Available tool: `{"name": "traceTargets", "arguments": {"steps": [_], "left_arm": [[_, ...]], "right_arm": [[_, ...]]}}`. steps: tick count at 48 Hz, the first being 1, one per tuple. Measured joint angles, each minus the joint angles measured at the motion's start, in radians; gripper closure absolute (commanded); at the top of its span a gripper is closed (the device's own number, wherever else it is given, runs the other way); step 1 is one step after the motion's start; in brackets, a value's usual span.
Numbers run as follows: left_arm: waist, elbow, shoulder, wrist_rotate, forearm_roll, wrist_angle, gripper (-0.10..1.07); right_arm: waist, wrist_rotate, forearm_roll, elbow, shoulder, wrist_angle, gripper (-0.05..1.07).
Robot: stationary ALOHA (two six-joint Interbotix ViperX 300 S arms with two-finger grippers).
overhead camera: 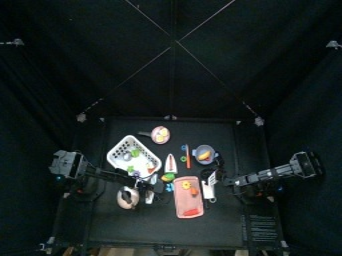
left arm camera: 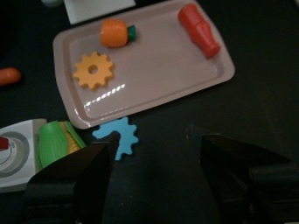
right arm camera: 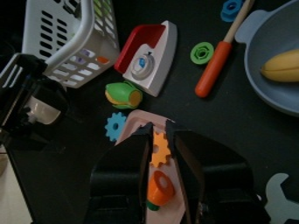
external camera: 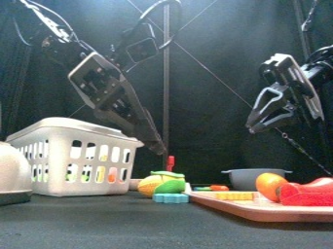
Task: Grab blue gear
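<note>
A black table [external camera: 78,230] inside black curtains is seen. From the left wrist, the blue gear [left arm camera: 118,135] lies just beyond the wide-spread jaws of the left gripper [left arm camera: 158,162], on bare table touching the pink board [left arm camera: 176,74] at its 7 o'clock corner. A straight descent is advised, one jaw kept off the board's edge. Farther on, a yellow gear [left arm camera: 93,70] rests on the board. Only the front view shows the gear's low profile [external camera: 170,197]. The right gripper [right arm camera: 159,175] is seen half open and empty, raised at 3 o'clock. The frying pan is placed farthest.
</note>
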Motion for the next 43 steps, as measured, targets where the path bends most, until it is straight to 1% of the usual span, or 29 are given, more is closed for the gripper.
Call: {"name": "traceTargets", "arguments": {"steps": [6, 11, 27, 43], "left_arm": [[0.0, -0.055, 0.04, 0.0, 0.009, 0.103, 0.02], [-0.002, -0.083, 0.061, -0.002, 0.028, 0.149, 0.02], [0.011, -0.129, 0.118, -0.002, 0.041, 0.16, 0.01], [0.048, -0.137, 0.15, -0.002, 0.044, 0.16, 0.01]], "right_arm": [[0.006, -0.002, 0.005, -0.003, 0.034, 0.002, 0.41], [0.008, -0.002, 0.006, -0.011, 0.058, 0.002, 0.41], [0.005, -0.002, 0.005, -0.021, 0.071, 0.002, 0.41], [0.003, -0.003, 0.005, -0.021, 0.089, 0.002, 0.41]]}}
